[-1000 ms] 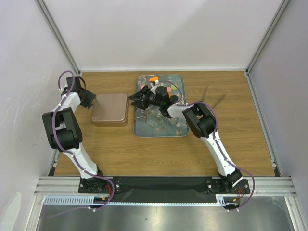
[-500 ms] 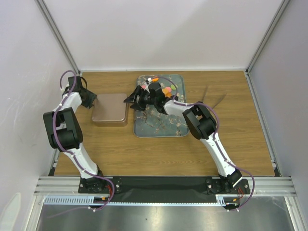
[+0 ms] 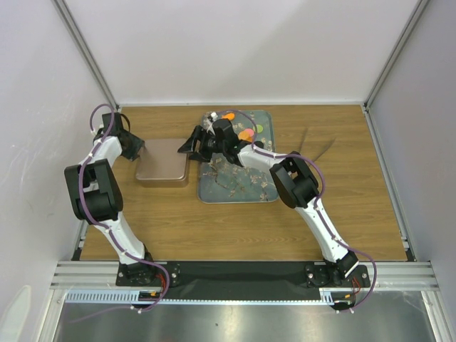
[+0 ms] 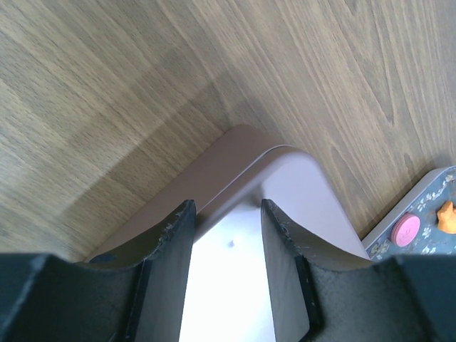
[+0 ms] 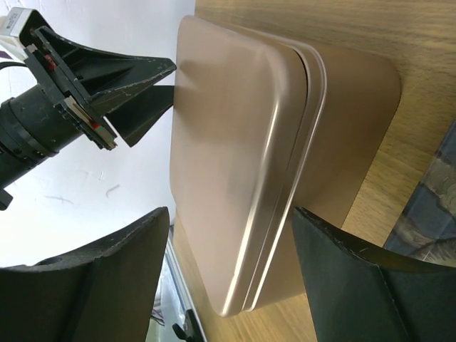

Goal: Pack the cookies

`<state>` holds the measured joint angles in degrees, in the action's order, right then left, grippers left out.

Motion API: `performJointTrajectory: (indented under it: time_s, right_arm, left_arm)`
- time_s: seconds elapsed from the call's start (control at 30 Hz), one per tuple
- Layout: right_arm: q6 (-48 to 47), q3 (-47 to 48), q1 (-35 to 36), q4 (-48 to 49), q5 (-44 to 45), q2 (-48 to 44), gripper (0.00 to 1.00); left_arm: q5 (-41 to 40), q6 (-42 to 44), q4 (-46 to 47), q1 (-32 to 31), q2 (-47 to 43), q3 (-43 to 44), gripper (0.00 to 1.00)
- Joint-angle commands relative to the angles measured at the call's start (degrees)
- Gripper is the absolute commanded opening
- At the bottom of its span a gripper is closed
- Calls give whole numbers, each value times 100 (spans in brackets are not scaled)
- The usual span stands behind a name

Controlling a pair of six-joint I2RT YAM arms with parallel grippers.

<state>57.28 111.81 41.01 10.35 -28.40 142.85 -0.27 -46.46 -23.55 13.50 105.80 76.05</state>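
Observation:
The cookies lie at the back of the floral tray (image 3: 235,187): an orange one (image 3: 228,115), an orange and pink pair (image 3: 247,134) and a green one (image 3: 260,129). The left wrist view catches a pink cookie (image 4: 405,229) and an orange one (image 4: 447,216). A rose-gold tin (image 3: 162,162) with its lid on sits left of the tray. My right gripper (image 3: 191,145) hovers at the tin's right edge, jaws wide apart around that edge (image 5: 231,214) without touching it. My left gripper (image 3: 140,148) sits at the tin's left edge, jaws partly apart over the lid (image 4: 226,206), clamping nothing.
The wooden table (image 3: 342,206) is boxed in by white walls at the back and both sides. The tray's corner (image 5: 434,206) lies just beside the tin. The right arm reaches across the tray.
My right gripper has moved slightly left at the tin's right edge and opened wider. The left arm has stayed put.

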Motion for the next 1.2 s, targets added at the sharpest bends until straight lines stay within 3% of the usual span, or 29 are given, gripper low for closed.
performJointTrajectory:
  time_s: [0.0, 0.77, 1.17]
  right_arm:
    - [-225, 393, 56, -260, 80, -38, 75]
    - [-753, 781, 214, -1289, 406, 173, 72]
    - [-735, 930, 319, -1281, 362, 279, 63]
  left_arm:
    - [-52, 84, 0, -75, -130, -20, 47]
    - [-87, 102, -88, -216, -103, 111, 47]
    - [-131, 128, -202, -313, -77, 252, 48]
